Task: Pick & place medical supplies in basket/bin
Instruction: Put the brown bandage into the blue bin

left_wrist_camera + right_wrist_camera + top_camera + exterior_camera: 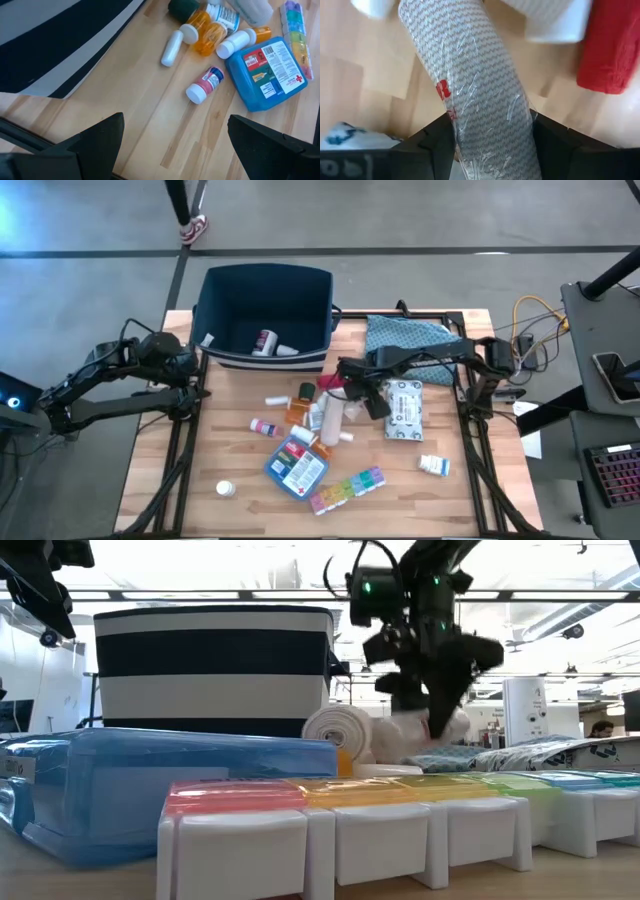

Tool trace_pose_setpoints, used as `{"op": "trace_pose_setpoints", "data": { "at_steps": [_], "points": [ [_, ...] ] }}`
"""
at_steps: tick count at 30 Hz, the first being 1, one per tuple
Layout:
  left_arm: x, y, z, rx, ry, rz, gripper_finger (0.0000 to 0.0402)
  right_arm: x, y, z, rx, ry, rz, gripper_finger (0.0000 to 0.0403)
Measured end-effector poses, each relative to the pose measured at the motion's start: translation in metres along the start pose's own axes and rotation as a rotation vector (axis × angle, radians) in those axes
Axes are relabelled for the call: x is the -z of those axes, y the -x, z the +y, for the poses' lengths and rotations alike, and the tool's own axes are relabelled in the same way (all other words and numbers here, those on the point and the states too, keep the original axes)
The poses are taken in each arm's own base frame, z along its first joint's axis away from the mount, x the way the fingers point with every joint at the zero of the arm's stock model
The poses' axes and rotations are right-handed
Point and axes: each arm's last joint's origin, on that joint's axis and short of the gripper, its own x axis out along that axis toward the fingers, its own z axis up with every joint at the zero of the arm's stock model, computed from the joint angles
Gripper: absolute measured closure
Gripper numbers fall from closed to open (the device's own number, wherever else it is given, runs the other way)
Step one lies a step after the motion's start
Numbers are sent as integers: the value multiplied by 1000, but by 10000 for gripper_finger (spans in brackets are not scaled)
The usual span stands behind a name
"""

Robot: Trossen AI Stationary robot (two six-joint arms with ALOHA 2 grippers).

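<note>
The navy bin [265,300] stands at the table's far middle with a few items inside. Supplies lie in a heap before it: orange bottles [300,408], a blue first-aid pouch [296,467], a rainbow pill organizer [347,488] and a white wipes packet [404,410]. My right gripper [352,393] is over the heap, shut on a plastic-wrapped bandage roll [470,75]. My left gripper [175,150] is open and empty above the table by the bin's near left corner [190,365]. My right gripper pinches the bandage roll between its two fingers near one end [470,130], one finger [427,145] on each side. The arm comes from the table's right, the fingers pointing almost straight down. The roll runs on past the fingertips; whether its far end rests on the table, I cannot tell.
A teal patterned pouch [405,335] lies at the far right beside the bin. A red item [607,45] lies close to the held roll. A small white bottle [205,85], a white cap [225,489] and a pink-labelled bottle [434,465] lie around the heap.
</note>
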Motion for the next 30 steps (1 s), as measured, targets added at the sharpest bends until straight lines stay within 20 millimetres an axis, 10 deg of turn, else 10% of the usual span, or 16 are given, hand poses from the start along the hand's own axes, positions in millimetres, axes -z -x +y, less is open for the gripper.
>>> {"op": "trace_pose_setpoints", "data": {
  "at_steps": [19, 30],
  "points": [
    [0, 0, 0, 2, 25, -5, 67, -63, 207, -14, 428, -148, -722, 200],
    [0, 0, 0, 2, 25, -4, 67, -97, 219, -91, 452, -316, -929, 200]
  ]
}}
